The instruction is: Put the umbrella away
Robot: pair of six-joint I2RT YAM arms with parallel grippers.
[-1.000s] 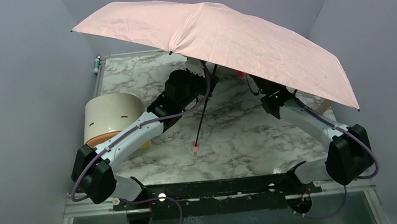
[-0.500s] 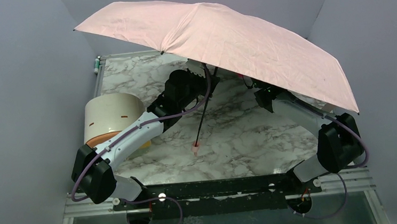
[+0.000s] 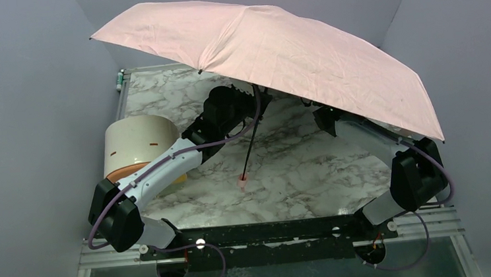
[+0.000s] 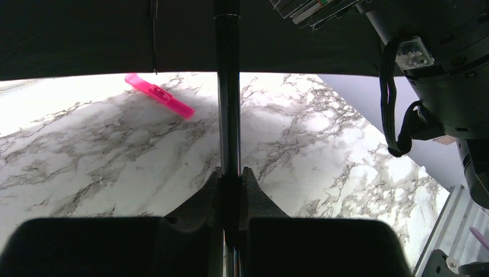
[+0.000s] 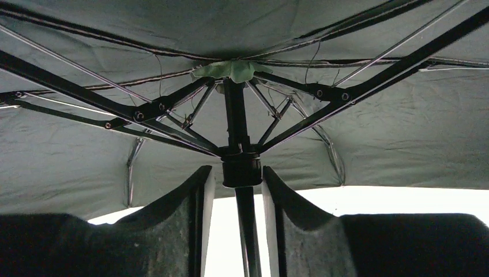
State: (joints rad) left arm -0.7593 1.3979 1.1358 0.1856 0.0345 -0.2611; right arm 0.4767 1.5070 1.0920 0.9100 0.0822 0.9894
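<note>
The umbrella [image 3: 275, 47] stands open over the marble table, its pale pink canopy tilted down to the right. Its thin black shaft [image 3: 250, 145] slants down to a small pink handle [image 3: 242, 180] near the table. My left gripper [image 4: 230, 173] is shut on the shaft [image 4: 228, 98] below the canopy. My right gripper [image 5: 237, 173] looks up into the dark lining; its fingers straddle the shaft just under the black runner collar [image 5: 241, 167], with light showing on both sides of the shaft. From above, the canopy hides the right fingers; only the right arm [image 3: 375, 143] shows.
A cream cylinder [image 3: 139, 147] stands at the table's left edge beside the left arm. A bright pink strip [image 4: 160, 95] lies flat on the marble [image 3: 298, 174] at the back. Grey walls close in on three sides. The right arm's body [image 4: 438, 69] hangs close on the right.
My right arm has reached further in under the canopy toward the shaft, and its jaws have narrowed. The canopy shifted slightly. The left gripper has kept its hold.
</note>
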